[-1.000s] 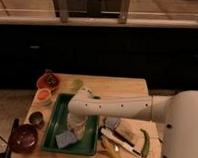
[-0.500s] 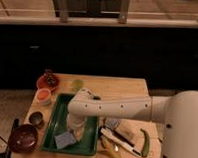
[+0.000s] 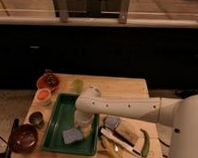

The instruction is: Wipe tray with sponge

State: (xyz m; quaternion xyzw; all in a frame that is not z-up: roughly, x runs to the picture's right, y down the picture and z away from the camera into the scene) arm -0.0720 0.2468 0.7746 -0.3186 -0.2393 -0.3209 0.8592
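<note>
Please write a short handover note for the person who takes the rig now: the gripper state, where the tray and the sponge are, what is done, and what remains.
Gripper: down inside the tray, holding the sponge.
Tray: green, on the left half of the wooden table, long side running away from the camera.
Sponge: blue-grey, flat on the tray floor near the front middle, held by the gripper.
Done: the arm has reached the sponge in the tray.
Left: whether any wiping strokes were made cannot be told from this view; treat the rest of the tray floor as still to wipe.
</note>
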